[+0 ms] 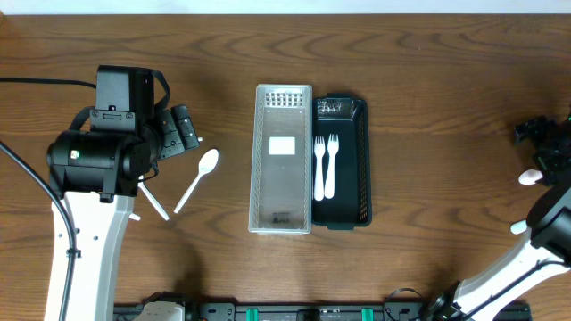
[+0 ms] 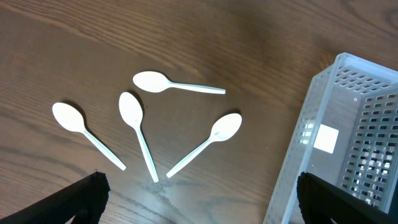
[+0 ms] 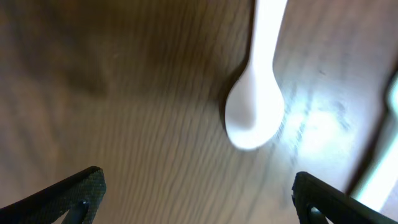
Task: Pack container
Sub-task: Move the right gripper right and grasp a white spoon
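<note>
Left end effector (image 2: 199,202): jaws spread wide with nothing between them. Both fingertips (image 2: 81,202) show at the lower corners of the left wrist view. It hangs over a group of four white spoons (image 2: 138,127) lying flat on the worktop (image 2: 261,37). Two of the handle tips converge closely but appear apart.

Right end effector (image 3: 199,196): also fully open and empty. It sits low over two white utensils (image 3: 252,112) near the right side of the worktop. This view is blurred, so finer detail cannot be read.

Task items: the clear basket (image 1: 253,160) stands at the centre of the worktop, side by side with the black tray (image 1: 364,134). The tray holds two forks (image 1: 325,168) lying parallel. Only a white label shows in the basket.

Step in hand (judgement): pre-grasp for spoon pick-up, with the forks packed and the spoons not yet packed.

Next move (judgement):
1. Select one spoon, preferably the outermost.
2. Set the jaws across its handle and descend to the worktop.
3. Close, lift above the basket rim, then place.

Clearances:
- The spoon nearest the basket lies apart from the basket wall, with open worktop between.
- The basket wall stands tall at the right of the left wrist view, so raise the load before traversing.
- Thin, flat handles may slide under closing jaws.
- The converging handle tips leave little room, so approach from the bowl side
</note>
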`<state>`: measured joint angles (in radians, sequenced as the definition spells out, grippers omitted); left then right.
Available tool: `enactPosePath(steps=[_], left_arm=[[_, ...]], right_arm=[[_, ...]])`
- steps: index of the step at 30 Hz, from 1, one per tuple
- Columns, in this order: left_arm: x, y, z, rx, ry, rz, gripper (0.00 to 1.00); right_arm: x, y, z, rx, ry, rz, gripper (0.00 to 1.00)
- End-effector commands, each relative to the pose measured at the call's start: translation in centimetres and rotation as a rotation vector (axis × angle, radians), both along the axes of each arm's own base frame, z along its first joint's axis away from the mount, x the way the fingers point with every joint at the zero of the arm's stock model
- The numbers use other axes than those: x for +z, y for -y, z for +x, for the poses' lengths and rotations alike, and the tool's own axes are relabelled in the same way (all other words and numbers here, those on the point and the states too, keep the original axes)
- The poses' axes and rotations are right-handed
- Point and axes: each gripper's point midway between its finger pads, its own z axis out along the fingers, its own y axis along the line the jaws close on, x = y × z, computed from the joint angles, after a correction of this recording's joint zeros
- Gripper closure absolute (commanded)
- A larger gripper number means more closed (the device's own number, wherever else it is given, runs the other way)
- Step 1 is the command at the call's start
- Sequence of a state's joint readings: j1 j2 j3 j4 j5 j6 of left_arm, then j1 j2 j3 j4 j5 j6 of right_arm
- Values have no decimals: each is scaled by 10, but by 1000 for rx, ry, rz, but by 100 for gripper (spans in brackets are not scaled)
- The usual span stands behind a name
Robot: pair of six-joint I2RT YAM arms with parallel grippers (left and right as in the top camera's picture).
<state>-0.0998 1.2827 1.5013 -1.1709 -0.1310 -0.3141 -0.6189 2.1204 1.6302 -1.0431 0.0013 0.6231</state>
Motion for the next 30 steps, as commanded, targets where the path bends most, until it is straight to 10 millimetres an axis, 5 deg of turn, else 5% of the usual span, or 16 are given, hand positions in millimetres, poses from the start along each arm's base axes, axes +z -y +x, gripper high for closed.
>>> enactPosePath(steps=[1, 13, 30], left_arm=[[-3, -3, 0, 13, -10, 10, 2], [-3, -3, 0, 13, -9, 10, 2], [-3, -3, 0, 16, -9, 8, 2]], right_arm=[[-17, 4, -5, 2, -20, 21, 1], [-25, 25, -13, -28, -46, -35, 1], [-44, 26, -15, -21, -68, -18, 6]])
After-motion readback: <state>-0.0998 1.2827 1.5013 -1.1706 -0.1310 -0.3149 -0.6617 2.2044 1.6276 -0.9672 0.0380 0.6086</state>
